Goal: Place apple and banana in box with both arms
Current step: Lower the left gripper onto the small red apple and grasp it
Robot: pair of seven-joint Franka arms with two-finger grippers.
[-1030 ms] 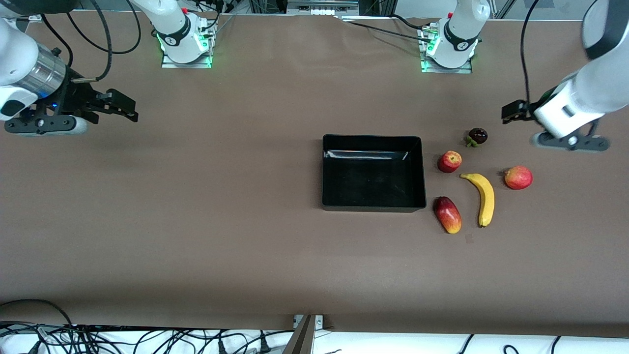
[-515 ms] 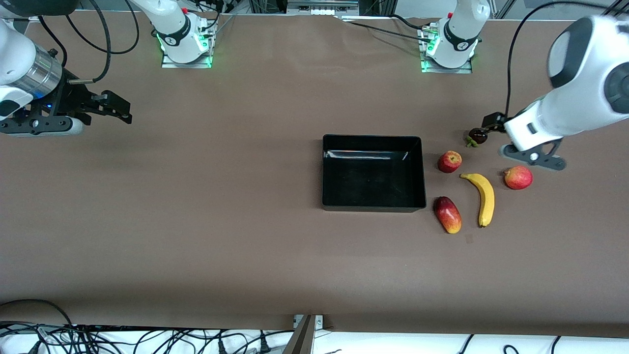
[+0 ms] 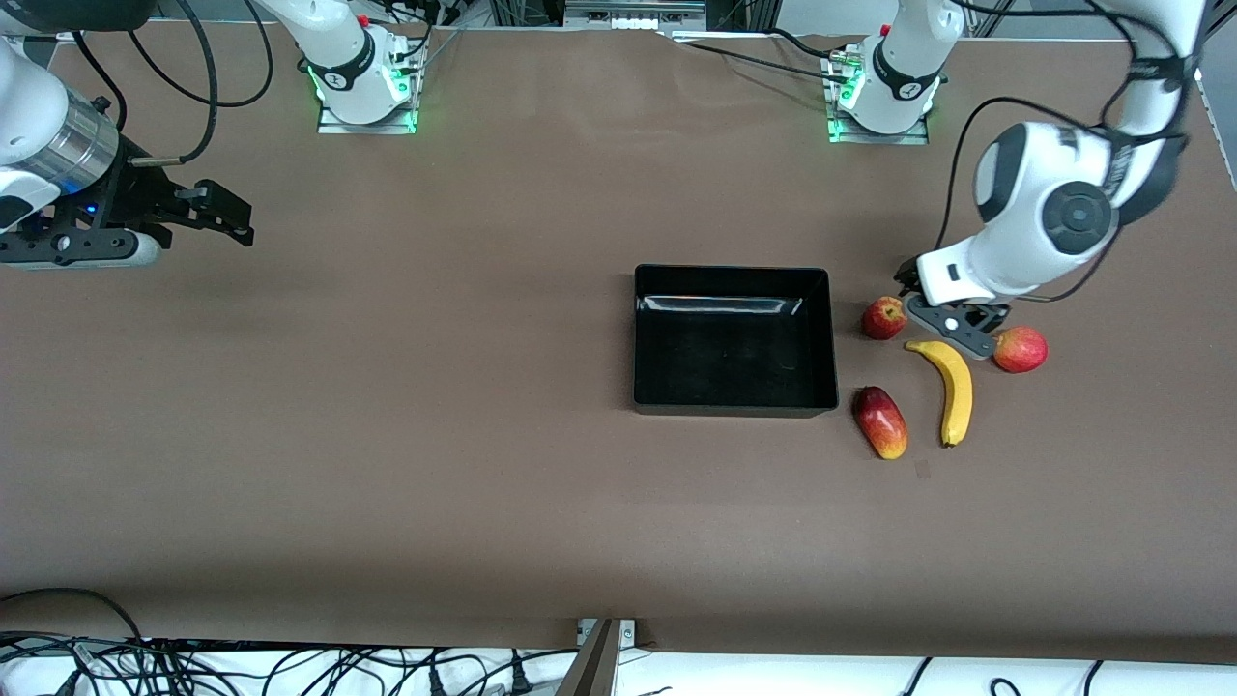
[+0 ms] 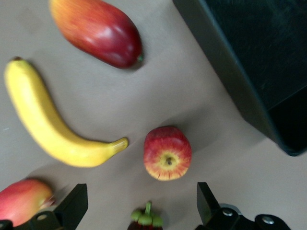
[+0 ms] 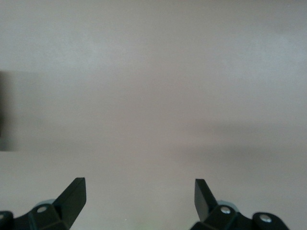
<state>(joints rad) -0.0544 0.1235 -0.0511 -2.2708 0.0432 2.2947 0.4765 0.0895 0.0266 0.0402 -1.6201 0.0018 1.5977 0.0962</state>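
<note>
Nearest the front camera: an elongated red-yellow fruit point(image 3: 879, 422) and the banana point(image 3: 952, 389), both on the counter point(image 3: 387, 435) toward the left arm's end, just beside each other, untouched. Next back, the box point(image 3: 734, 340), open-topped and with nothing visible inside. Just beside its wall at the left arm's end, the apple point(image 3: 884, 318), upright with stem dimple showing, close to the banana's pale tip but apart from it. Level with it, a red-orange round fruit point(image 3: 1020, 349).

Over the gap between apple and a small dark fruit point(image 4: 146, 221): the left hand point(image 3: 908, 278), fingers spread wide, grasping nothing. In the left wrist view, apple above the fingertips, right of centre. Judged as the approach to the first pick, nothing yet in the box.

Farthest off, over bare counter at the right arm's end: the right hand point(image 3: 217, 208), likewise spread and empty, waiting.

Next, probably: lower straight onto the apple, straddle it without nudging the banana tip, then clench.
</note>
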